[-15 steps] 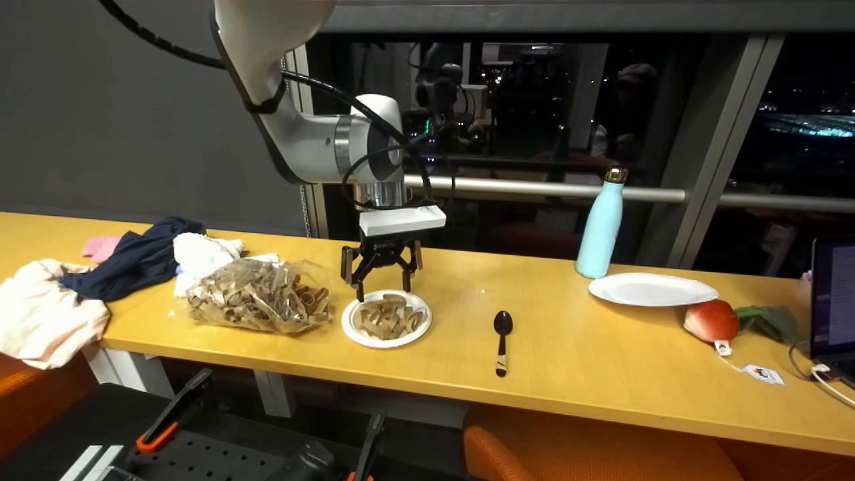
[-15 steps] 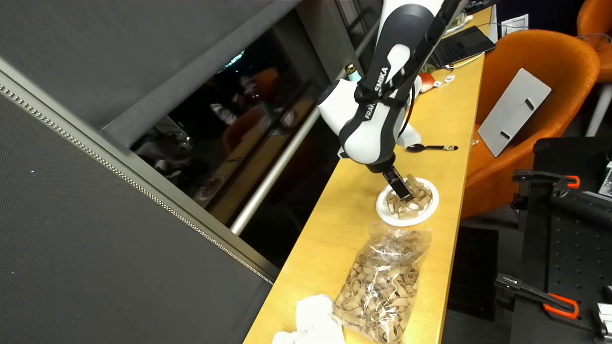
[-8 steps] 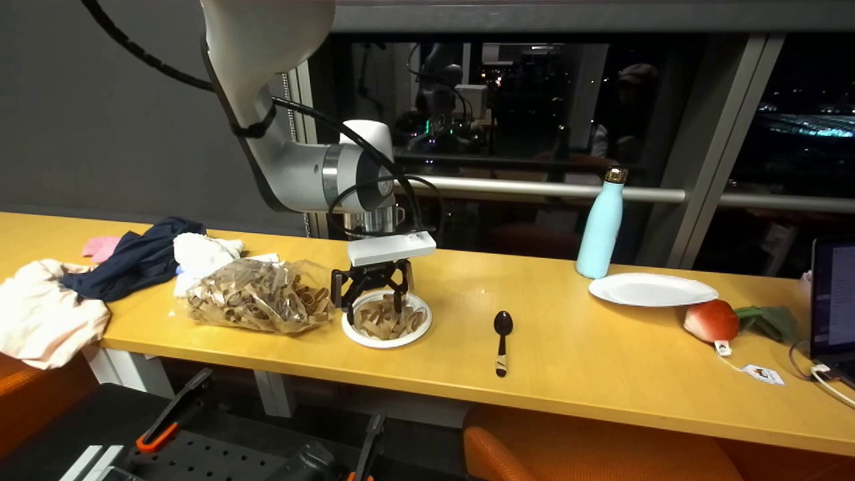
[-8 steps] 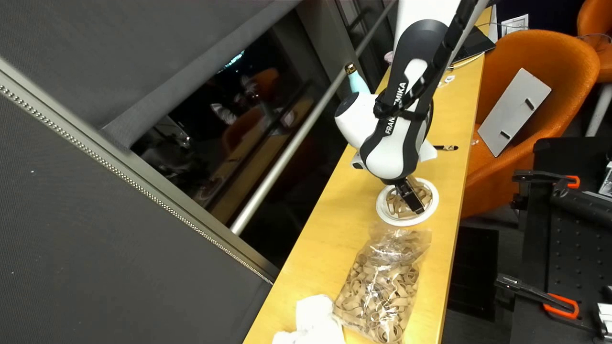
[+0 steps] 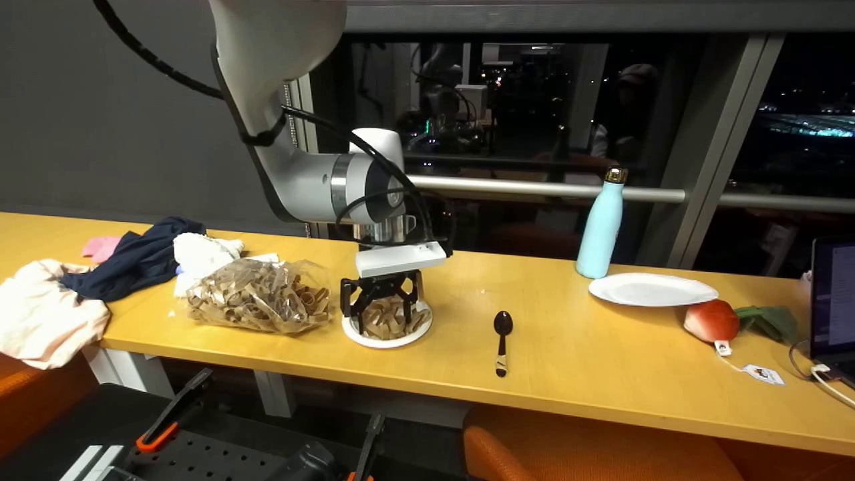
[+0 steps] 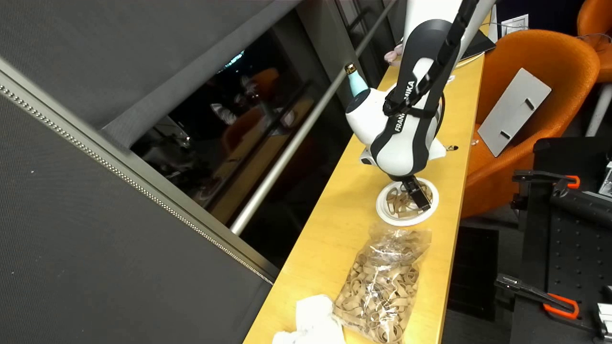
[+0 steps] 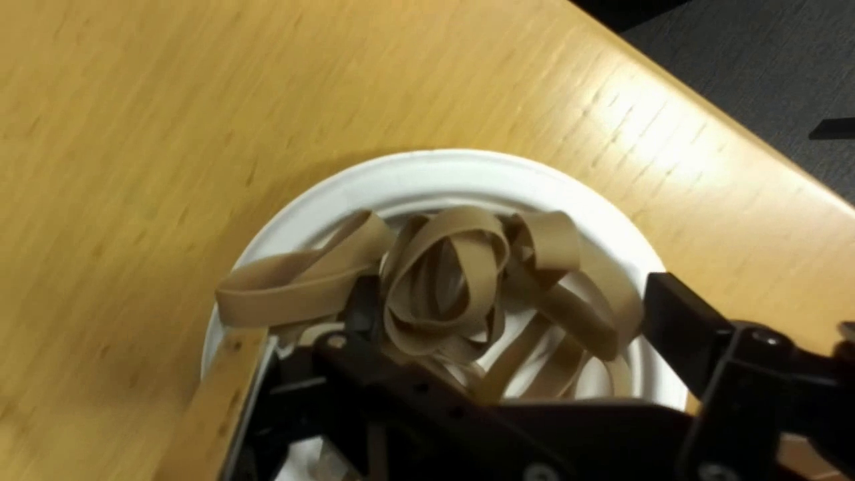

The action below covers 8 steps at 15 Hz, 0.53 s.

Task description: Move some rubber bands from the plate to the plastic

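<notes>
In my wrist view the hand (image 7: 514, 304) hides part of the plate (image 7: 454, 167); in an exterior view the laptop (image 5: 836, 300) runs out of frame, and I can't read the tag (image 5: 763, 374).

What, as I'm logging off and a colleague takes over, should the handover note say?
Gripper: open and empty, low over the small white plate, jaws spread, some rubber bands showing between them.
Things: those bands lie on the plate; the clear bag, holding similar bands, lies beside it on the table.
Done: gripper seems placed to grasp; whether any of the bag's bands came from the plate can't be told.
Left: likely close on some bands, lift them and drop them into the bag.
</notes>
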### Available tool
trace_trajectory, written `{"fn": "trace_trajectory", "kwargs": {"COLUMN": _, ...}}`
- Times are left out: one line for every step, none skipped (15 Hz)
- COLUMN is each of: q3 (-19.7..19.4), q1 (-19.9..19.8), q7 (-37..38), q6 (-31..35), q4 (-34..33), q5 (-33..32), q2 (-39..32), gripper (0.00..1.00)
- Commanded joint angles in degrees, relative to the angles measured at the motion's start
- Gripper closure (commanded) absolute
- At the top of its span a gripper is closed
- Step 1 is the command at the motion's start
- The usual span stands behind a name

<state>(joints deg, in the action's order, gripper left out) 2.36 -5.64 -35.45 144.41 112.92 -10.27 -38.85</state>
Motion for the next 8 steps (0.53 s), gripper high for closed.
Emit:
{"fn": "trace_trajectory", "kwargs": {"q3": -0.39, "q1": -0.48, "q7": 1.26, "q6": 2.08, "q4": 0.14, "q5": -1.34, "q2": 0.4, "gripper": 0.34}}
{"fn": "trace_trajectory", "kwargs": {"q3": -0.27, "q1": -0.59, "q7": 1.1, "q6": 2.43, "q4": -0.14, "q5": -1.28, "q2": 0.24, "gripper": 0.42}}
{"fn": "trace_trajectory", "kwargs": {"q3": -0.2, "q1": -0.6, "q7": 1.1, "q6": 2.71, "q4": -0.38, "q5": -1.25, "q2": 0.11, "gripper": 0.51}}
{"fn": "trace_trajectory", "kwargs": {"q3": -0.18, "q1": -0.58, "q7": 1.12, "q6": 3.06, "q4": -0.49, "q5": -1.27, "q2": 0.07, "gripper": 0.58}}
{"fn": "trace_trajectory", "kwargs": {"q3": -0.14, "q1": -0.6, "q7": 1.12, "q6": 3.32, "q4": -0.6, "q5": -1.22, "q2": 0.05, "gripper": 0.64}}
{"fn": "trace_trajectory", "kwargs": {"q3": 0.04, "q1": -0.7, "q7": 1.04, "q6": 3.45, "q4": -0.65, "q5": -1.03, "q2": 0.13, "gripper": 0.73}}
{"fn": "trace_trajectory", "kwargs": {"q3": 0.24, "q1": -0.8, "q7": 1.11, "q6": 3.6, "q4": -0.55, "q5": -0.75, "q2": 0.36, "gripper": 0.8}}
{"fn": "trace_trajectory", "kwargs": {"q3": 0.7, "q1": -1.07, "q7": 0.87, "q6": 3.88, "q4": -0.35, "q5": -0.31, "q2": 0.63, "gripper": 0.88}}
